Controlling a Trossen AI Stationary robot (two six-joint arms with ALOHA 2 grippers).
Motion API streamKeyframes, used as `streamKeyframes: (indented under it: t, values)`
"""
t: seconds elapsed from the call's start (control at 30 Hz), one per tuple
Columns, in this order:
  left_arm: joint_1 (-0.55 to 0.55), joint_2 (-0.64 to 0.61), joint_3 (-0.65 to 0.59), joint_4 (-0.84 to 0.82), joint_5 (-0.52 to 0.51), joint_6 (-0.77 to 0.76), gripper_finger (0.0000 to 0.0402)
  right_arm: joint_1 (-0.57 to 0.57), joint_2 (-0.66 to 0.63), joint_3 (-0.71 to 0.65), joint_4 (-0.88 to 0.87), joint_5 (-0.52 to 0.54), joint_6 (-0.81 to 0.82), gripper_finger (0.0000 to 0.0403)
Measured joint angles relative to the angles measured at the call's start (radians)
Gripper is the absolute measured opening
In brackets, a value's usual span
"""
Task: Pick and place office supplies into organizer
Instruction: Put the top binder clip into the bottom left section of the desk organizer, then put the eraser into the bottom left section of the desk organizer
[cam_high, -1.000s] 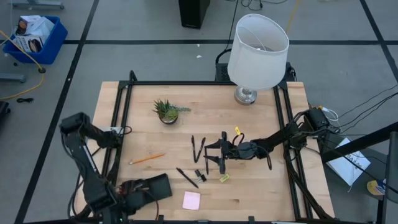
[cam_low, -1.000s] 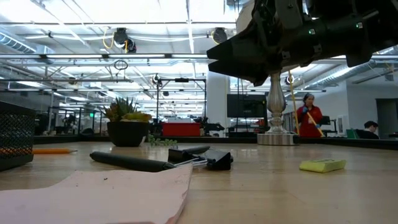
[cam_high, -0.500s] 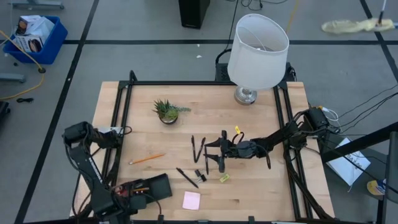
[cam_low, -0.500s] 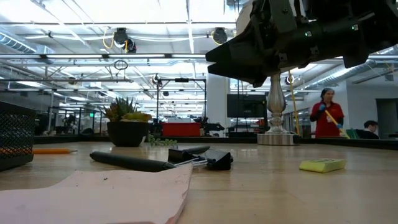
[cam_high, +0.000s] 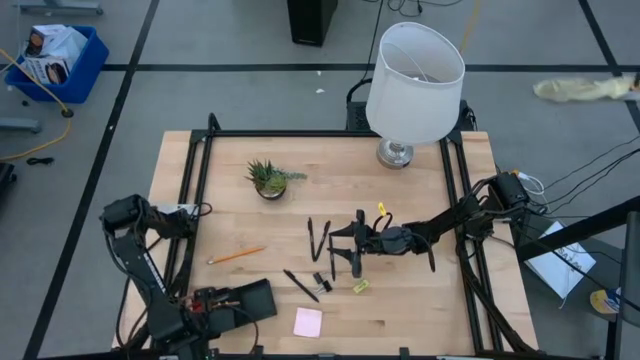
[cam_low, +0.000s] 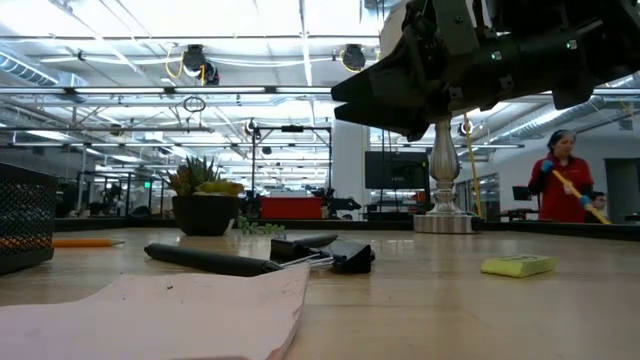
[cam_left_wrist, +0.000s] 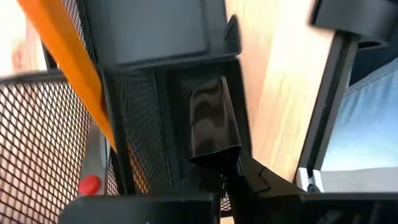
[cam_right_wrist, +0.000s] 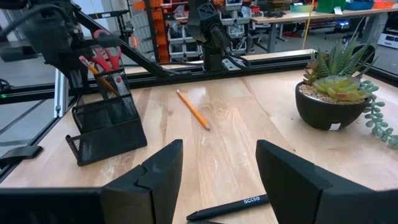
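Right gripper (cam_high: 335, 247) hangs over the mid-table, clear of the wood, fingers about half open with nothing between them. Straight ahead of it and just below lies a black pen (cam_right_wrist: 229, 207); the only lettering I can read is the white word "scale" on its barrel. Farther ahead lies a loose pencil (cam_right_wrist: 192, 108), and beyond that the organizer (cam_right_wrist: 106, 127), a black mesh holder already carrying red-handled scissors (cam_right_wrist: 102, 59).

In the high view the cluster of pens (cam_high: 318, 240) sits beside the right gripper's tips, the small black clip (cam_high: 323, 283) and yellow-green block (cam_high: 360, 286) lie just beside it on the table's near side, and the pink sticky pad (cam_high: 308, 321) is farther off the same way.

Left gripper (cam_high: 205, 306) is down at the organizer's end; its wrist view shows mesh and an orange pencil (cam_left_wrist: 62, 56) close in. Its jaws are pinched shut, and I cannot tell whether they grip anything.

My read: the step in hand is a release into the organizer with the left arm. To pick a pen well later I would line the fingers across the pen barrel, not along it, drop until the tips nearly touch wood, and close on one pen only. The items lie close together, so a skewed descent risks nudging the clip or a second pen.
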Motion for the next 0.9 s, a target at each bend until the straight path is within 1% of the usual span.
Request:
streamKeyframes:
  t: [0.13, 0.3, 0.4, 0.5, 0.6, 0.73, 0.83, 0.9]
  values:
    - [0.003, 0.000, -0.016, -0.008, 0.032, -0.043, 0.0014, 0.000, 0.000, 0.000, 0.001, 0.000, 0.000, 0.0196]
    - [0.002, 0.000, -0.017, -0.003, 0.036, -0.083, 0.0038, 0.000, 0.000, 0.000, 0.001, 0.000, 0.000, 0.0196]
    - [0.003, 0.000, -0.017, -0.002, 0.036, -0.098, 0.0066, 0.000, 0.000, 0.000, 0.001, 0.000, 0.000, 0.0196]
    - [0.004, 0.000, -0.016, 0.001, 0.032, -0.108, 0.0102, 0.000, 0.000, 0.000, 0.001, 0.000, 0.000, 0.0196]
    - [0.011, -0.004, -0.016, -0.002, 0.034, -0.093, 0.0135, 0.000, 0.000, 0.000, 0.001, 0.000, 0.000, 0.0196]
    - [0.004, -0.026, -0.016, -0.003, -0.070, -0.067, 0.0156, 0.000, 0.000, 0.000, 0.001, 0.000, 0.000, 0.0196]
    - [-0.006, -0.062, -0.016, 0.004, -0.132, -0.062, 0.0158, 0.000, 0.000, 0.000, 0.001, 0.000, 0.000, 0.0196]
    - [-0.012, -0.088, -0.016, 0.026, -0.150, -0.057, 0.0159, 0.000, 0.000, 0.000, 0.001, -0.001, 0.000, 0.0196]
